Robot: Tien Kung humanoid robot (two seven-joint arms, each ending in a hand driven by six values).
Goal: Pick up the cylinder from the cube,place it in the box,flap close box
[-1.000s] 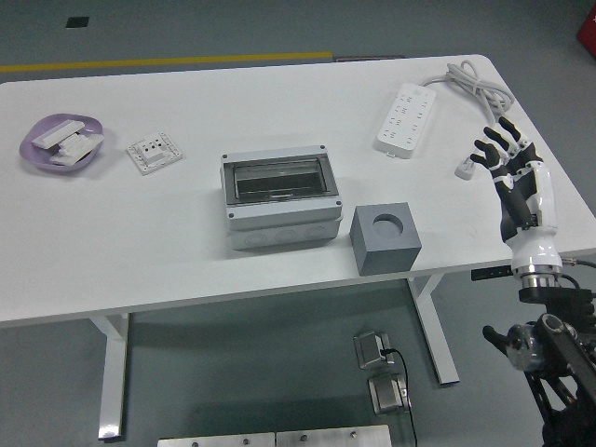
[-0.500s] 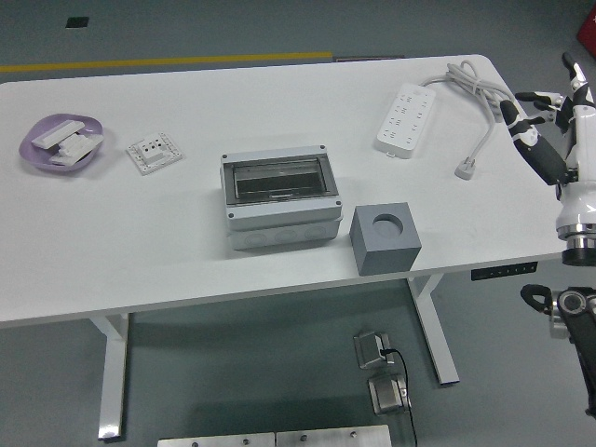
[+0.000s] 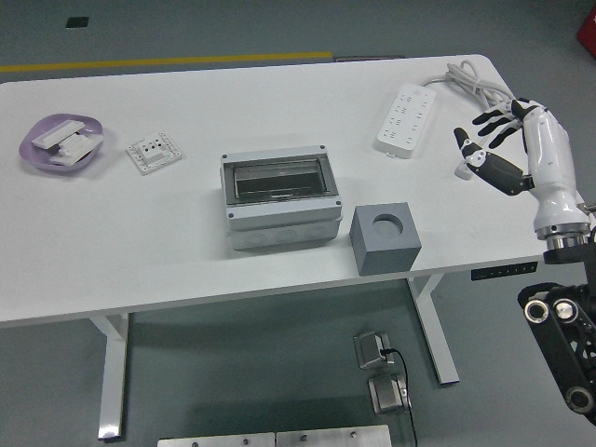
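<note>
1. Right hand (image 3: 510,149) is above the table's right edge, fingers (image 3: 491,119) spread apart, holding nothing.
2. Grey cube (image 3: 386,238) sits well left of and below the fingertips, round socket empty; cylinder not visible.
3. Box (image 3: 280,198) sits left of the cube, clear flap down.
4. Power strip (image 3: 407,118) lies just left of the fingers.

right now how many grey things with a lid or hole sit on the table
2: the box with its clear flap at the table's middle, and the cube with a round hole just right of it, near the front edge.
</note>
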